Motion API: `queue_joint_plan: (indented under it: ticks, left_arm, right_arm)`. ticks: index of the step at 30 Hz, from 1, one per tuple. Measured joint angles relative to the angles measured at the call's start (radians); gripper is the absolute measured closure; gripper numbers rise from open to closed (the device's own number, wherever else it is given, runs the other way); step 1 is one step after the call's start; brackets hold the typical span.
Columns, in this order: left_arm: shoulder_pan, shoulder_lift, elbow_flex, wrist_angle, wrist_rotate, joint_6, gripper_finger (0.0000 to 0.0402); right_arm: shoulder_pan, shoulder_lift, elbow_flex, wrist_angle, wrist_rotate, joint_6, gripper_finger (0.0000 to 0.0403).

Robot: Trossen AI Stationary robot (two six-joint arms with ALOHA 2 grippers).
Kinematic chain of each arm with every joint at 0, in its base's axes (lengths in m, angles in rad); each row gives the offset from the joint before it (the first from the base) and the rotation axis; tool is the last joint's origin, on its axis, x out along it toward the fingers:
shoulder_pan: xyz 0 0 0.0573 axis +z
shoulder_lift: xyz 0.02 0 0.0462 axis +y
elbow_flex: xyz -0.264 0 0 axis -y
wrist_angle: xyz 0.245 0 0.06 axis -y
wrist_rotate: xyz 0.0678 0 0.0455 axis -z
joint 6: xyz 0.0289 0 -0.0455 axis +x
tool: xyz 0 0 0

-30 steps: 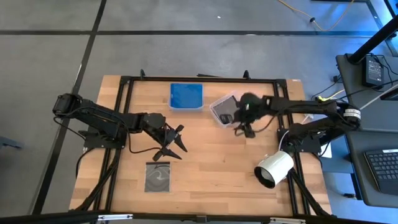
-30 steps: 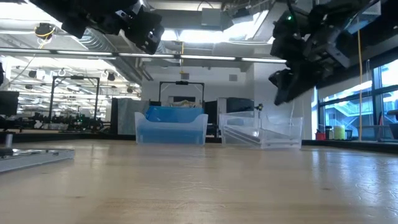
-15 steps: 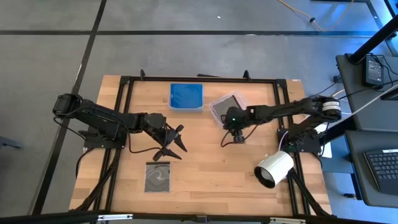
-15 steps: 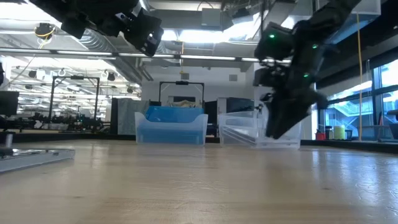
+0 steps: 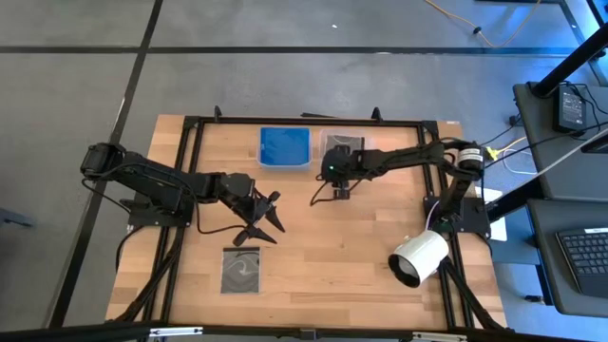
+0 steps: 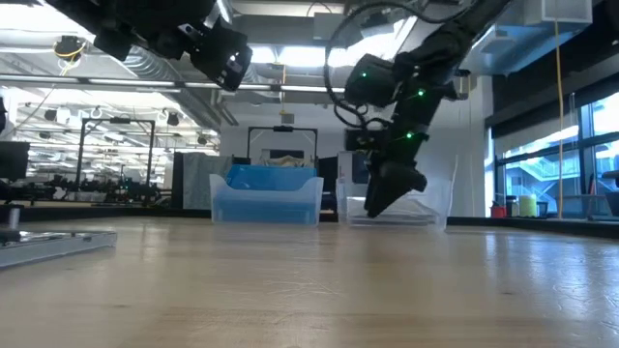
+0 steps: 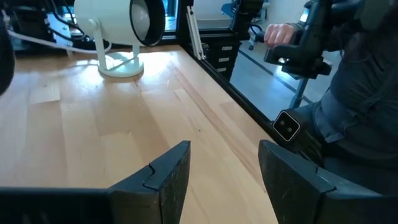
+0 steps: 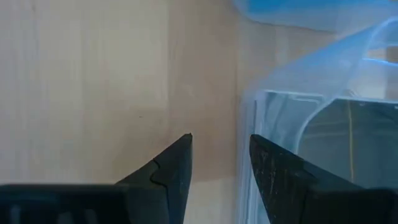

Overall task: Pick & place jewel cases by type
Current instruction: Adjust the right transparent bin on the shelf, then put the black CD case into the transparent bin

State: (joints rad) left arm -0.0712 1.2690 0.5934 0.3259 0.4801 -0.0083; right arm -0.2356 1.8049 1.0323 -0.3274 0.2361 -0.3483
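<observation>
A white cylinder stands on a base near the table's right edge, well apart from both arms. A person in a dark sleeve sits just beyond the table edge, one hand showing. At the far side stand two clear tubs side by side: the left tub holds blue jewel cases, the right tub holds a dark grey case. One more grey jewel case lies flat on the near left of the table. The right gripper hovers just in front of the right tub, jaws slightly apart and empty. The left gripper hangs above mid-table, jaws part open, holding nothing.
</observation>
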Motion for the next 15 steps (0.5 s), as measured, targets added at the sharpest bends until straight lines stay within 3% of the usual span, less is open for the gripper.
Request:
queue_joint_plan:
  ticks: [7,11,15]
  left_arm:
    - [-0.002,0.000,0.000,-0.017,-0.019,-0.033,0.0217]
    - [-0.032,0.000,0.000,-0.075,-0.180,-0.116,0.0217]
    - [-0.118,0.000,0.000,-0.209,-0.322,-0.233,0.0215]
  right_arm:
    - [0.067,-0.087,0.010,-0.029,-0.162,0.134,0.0240]
    - [0.144,-0.103,0.010,0.089,-0.236,0.204,0.0240]
    - [0.212,-0.091,0.010,0.190,-0.240,0.204,0.0240]
